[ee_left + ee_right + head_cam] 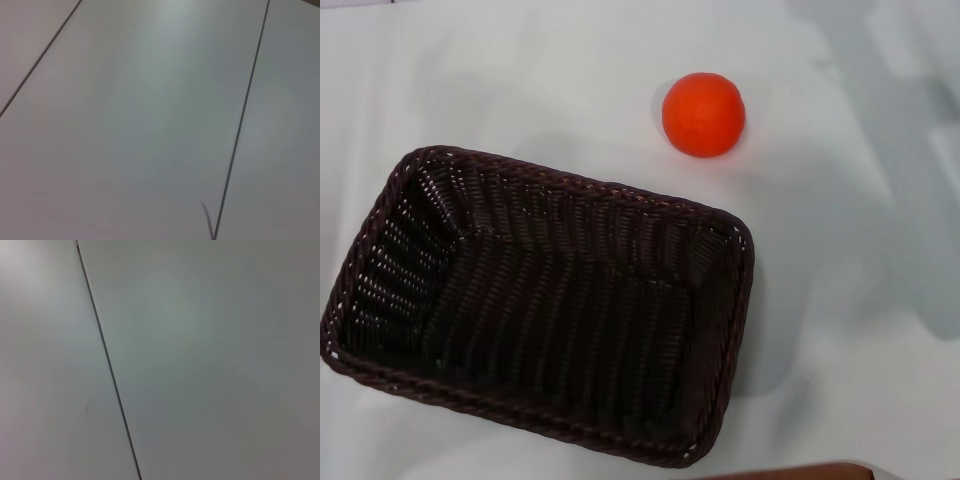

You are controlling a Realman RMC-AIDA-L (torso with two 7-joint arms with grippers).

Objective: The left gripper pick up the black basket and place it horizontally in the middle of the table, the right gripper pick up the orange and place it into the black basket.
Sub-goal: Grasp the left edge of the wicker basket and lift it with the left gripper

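Currently neither tool is showing in the head view, so I cannot tell how far open either is, but both are holding nothing. The black basket (535,300) is sitting upright, mouth up, on the white tabletop (860,330), skewed diagonally, nothing inside. The orange (703,114) is resting on the tabletop just beyond the basket's far right corner, not touching it. Both wrist views are showing only plain pale panels with thin dark seams.
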